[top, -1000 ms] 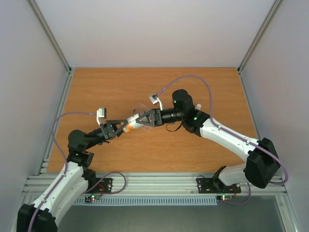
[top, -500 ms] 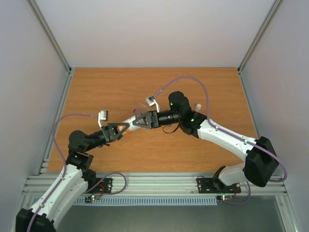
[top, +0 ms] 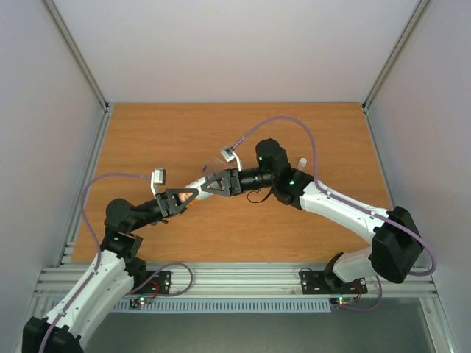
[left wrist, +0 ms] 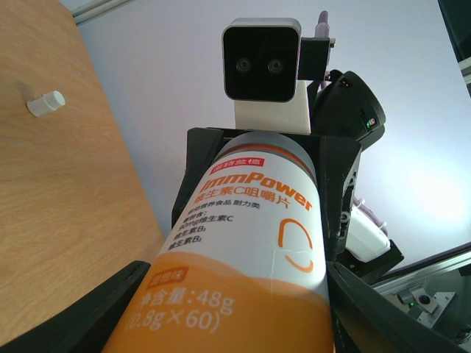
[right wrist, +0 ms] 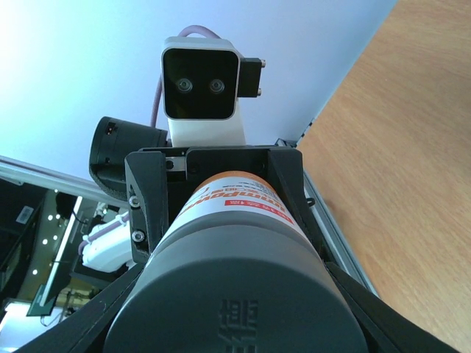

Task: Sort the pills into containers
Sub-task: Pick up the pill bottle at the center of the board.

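A pill bottle [top: 197,189] with a white and orange label [left wrist: 250,243] and a grey cap [right wrist: 228,294] hangs level above the table between both grippers. My right gripper [top: 211,183] [right wrist: 232,309] is shut on the cap end. My left gripper [top: 187,194] [left wrist: 235,294] has its fingers against the orange bottom end on both sides. No pills show. A faint clear plastic shape, perhaps the containers' box [top: 216,159], lies mostly hidden behind the grippers.
A small white cylinder [top: 302,162] [left wrist: 45,103] lies on the wooden table [top: 169,132] just behind the right arm. Metal rails [top: 235,278] run along the near edge, and white walls close in the sides and back.
The right gripper carried the bottle a little left and toward the left arm. The left gripper's jaws narrowed onto the bottle's bottom end.
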### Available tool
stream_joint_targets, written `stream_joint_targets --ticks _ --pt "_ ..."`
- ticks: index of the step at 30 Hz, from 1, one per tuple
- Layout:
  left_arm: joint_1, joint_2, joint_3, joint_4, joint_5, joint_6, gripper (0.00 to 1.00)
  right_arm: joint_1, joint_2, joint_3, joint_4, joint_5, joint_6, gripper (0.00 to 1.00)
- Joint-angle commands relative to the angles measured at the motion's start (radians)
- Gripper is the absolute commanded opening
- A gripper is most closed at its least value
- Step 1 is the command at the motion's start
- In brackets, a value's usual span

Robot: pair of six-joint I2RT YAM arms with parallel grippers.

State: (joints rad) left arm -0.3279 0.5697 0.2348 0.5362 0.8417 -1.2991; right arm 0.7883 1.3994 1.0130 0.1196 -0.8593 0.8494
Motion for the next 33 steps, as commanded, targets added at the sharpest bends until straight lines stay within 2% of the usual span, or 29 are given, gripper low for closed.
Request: stream_joint_targets --ticks 1,4,9,13,29,30,31,33 --pt "-0.013 0.001 0.022 0.016 0.003 0.035 0.51 0.011 0.021 0.031 0.012 0.009 -0.008 0.16" --pt "-0.013 0.008 0.016 0.027 -0.004 0.036 0.51 0.011 0.021 0.031 0.004 0.006 -0.015 0.19" --pt "-0.013 0.020 0.014 0.020 -0.022 0.045 0.50 0.011 0.031 0.059 -0.041 0.014 -0.047 0.44" --pt "-0.013 0.026 0.014 0.008 -0.041 0.066 0.50 0.011 0.039 0.084 -0.066 0.012 -0.067 0.55" --pt "-0.004 0.055 0.034 -0.034 -0.031 0.119 0.50 -0.038 0.016 0.073 -0.111 -0.002 -0.099 0.72" --pt "-0.002 0.057 0.036 -0.034 -0.027 0.124 0.50 -0.043 0.009 0.069 -0.137 -0.004 -0.100 0.81" --pt "0.000 0.058 0.037 -0.036 -0.025 0.125 0.50 -0.048 0.005 0.065 -0.145 -0.004 -0.104 0.96" --pt "0.002 0.061 0.038 -0.035 -0.021 0.128 0.50 -0.058 -0.004 0.055 -0.150 -0.007 -0.106 0.98"
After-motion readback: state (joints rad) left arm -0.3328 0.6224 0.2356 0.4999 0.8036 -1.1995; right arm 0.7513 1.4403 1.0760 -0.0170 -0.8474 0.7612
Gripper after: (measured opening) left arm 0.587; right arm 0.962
